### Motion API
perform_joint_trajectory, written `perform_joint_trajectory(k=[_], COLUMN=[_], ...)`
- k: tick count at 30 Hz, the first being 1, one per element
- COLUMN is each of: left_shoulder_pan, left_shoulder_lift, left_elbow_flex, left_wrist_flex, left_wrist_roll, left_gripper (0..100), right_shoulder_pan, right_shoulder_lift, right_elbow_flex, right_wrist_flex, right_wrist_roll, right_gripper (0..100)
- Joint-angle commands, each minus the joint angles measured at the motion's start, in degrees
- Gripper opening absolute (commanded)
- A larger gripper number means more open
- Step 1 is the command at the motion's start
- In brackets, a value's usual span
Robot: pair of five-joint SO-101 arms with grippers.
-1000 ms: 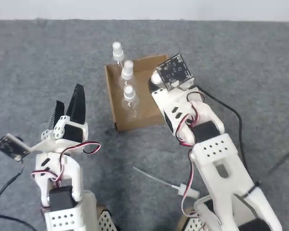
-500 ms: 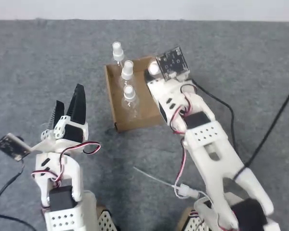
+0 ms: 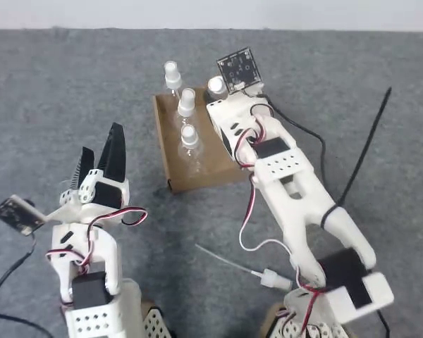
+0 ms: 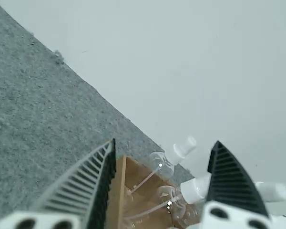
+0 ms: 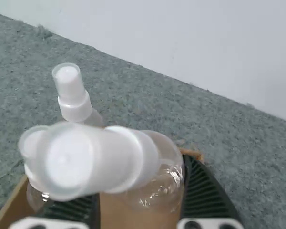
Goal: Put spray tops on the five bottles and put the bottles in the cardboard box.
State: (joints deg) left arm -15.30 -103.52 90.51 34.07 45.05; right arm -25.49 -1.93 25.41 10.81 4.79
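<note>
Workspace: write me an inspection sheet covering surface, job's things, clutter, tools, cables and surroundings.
Surface: grey carpet.
Job's things: cardboard box holds two boxed bottles, both capped; corner bottle, capped, stands at its far corner, inside or outside unclear; loose spray top lies by the right arm's base.
Clutter: nothing seen.
Tools: left tool open, empty, beside the box; right tool shut on held bottle, capped, over the box.
Cables: servo wires along both arms; black cable beside the right arm.
Surroundings: pale wall.
</note>
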Motion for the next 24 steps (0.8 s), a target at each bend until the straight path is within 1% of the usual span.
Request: perform_joint_trajectory(k=[1, 10, 16, 24], left_shoulder_pan=[0.4, 0.0, 0.0, -0.1], left_shoulder_lift=[-1.1, -1.1, -1.1, -1.1], left_elbow_flex=[-0.5, -0.6, -0.7, -0.7], left_wrist_flex=[-1.8, -1.8, -1.8, -1.8], left_wrist_roll=[-0.5, -0.5, -0.5, -0.5], left_gripper=[29, 29, 29, 29], right_shoulder_pan=[-0.1, 0.1, 2.6, 3.9], right_shoulder_lift=[0.5, 9.8, 14.3, 21.1], right_elbow_flex=[-5.0, -9.9, -12.3, -16.0], right_wrist_flex=[-1.4, -1.4, -1.3, -1.3], right_wrist_roll=[-1.3, -6.0, -9.3, -9.5], right_gripper=[6.4, 6.4, 6.4, 6.4])
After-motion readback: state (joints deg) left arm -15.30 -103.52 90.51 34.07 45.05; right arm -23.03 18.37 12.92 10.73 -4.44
